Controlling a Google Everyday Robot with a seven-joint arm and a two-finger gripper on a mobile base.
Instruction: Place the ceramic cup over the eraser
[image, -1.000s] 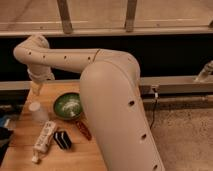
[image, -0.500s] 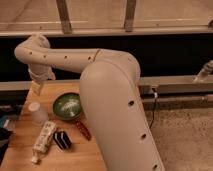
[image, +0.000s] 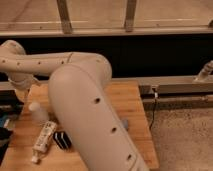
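Observation:
The ceramic cup (image: 36, 111) is a small white tapered cup standing on the wooden table (image: 131, 102) near its left side. My gripper (image: 25, 94) hangs at the end of the white arm, just above the cup and a little to its left, apart from it. The eraser (image: 62, 140), a small black block with pale stripes, lies on the table in front of the cup and to its right, close to the arm's big link.
A long white tube with a label (image: 44, 141) lies just left of the eraser. The arm's large white link (image: 95, 120) covers the middle of the table. A blue-grey pad (image: 124, 123) peeks out at its right. The floor (image: 185, 135) lies right of the table edge.
The arm's big link has swung left and hides the green bowl and the dark red thing. The gripper has moved left from above the cup.

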